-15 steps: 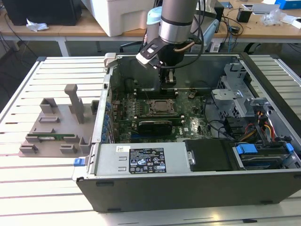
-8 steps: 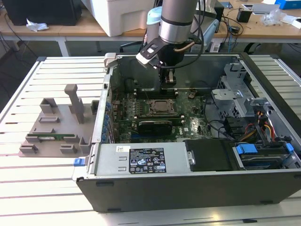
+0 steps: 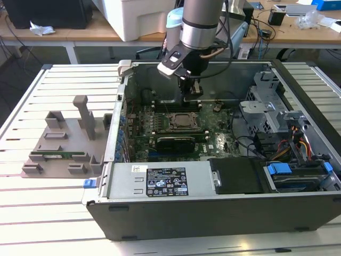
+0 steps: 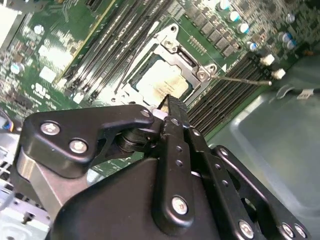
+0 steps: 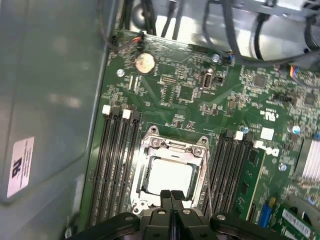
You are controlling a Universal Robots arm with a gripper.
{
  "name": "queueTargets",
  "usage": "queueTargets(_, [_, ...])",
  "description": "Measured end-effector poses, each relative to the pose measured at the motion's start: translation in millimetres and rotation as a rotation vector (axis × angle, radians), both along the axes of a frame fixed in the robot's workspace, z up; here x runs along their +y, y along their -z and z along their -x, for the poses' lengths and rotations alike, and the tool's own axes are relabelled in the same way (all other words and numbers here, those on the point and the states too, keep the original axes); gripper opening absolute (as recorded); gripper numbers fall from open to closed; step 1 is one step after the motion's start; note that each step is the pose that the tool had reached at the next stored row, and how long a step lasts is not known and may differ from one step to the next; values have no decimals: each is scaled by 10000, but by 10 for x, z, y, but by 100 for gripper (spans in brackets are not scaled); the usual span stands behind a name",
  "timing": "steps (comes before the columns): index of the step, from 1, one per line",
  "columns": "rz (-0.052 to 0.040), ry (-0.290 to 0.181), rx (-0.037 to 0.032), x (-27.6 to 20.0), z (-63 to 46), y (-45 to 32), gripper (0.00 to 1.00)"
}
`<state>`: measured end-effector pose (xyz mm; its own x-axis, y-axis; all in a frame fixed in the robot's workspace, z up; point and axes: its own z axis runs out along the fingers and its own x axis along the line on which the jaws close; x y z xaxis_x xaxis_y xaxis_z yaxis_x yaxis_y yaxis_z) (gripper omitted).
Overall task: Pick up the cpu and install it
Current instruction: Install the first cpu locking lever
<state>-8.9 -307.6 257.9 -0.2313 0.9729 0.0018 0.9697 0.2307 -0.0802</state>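
The cpu [image 5: 170, 176], a pale silvery square, lies flat inside the black-framed socket [image 3: 184, 121] on the green motherboard [image 3: 213, 140] of the open computer case [image 3: 213, 213]. The second wrist view also shows the cpu [image 4: 162, 82] in the socket, whose metal frame lies flat around it. My gripper [image 3: 191, 94] hangs inside the case just above the socket's far edge. In both wrist views its black fingers are pressed together, with nothing between them, and the gripper [image 5: 171, 196] tips [image 4: 167, 101] sit over the chip's edge.
Rows of memory slots [image 5: 116, 160] flank the socket. A thin socket lever [image 4: 240, 79] sticks out sideways. A power supply box [image 3: 160, 181] fills the case front; a drive cage [image 3: 272, 106] and cables [image 3: 298, 144] are at the exterior view's right. A grey fixture [image 3: 66, 144] sits on the slatted table.
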Motion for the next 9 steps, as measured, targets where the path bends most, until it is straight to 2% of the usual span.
queueTargets(8, [1, -2314, 0, 0, 0, 0, 11])
queueTargets(9, [0, -2972, 1, 0, 0, 0, 11])
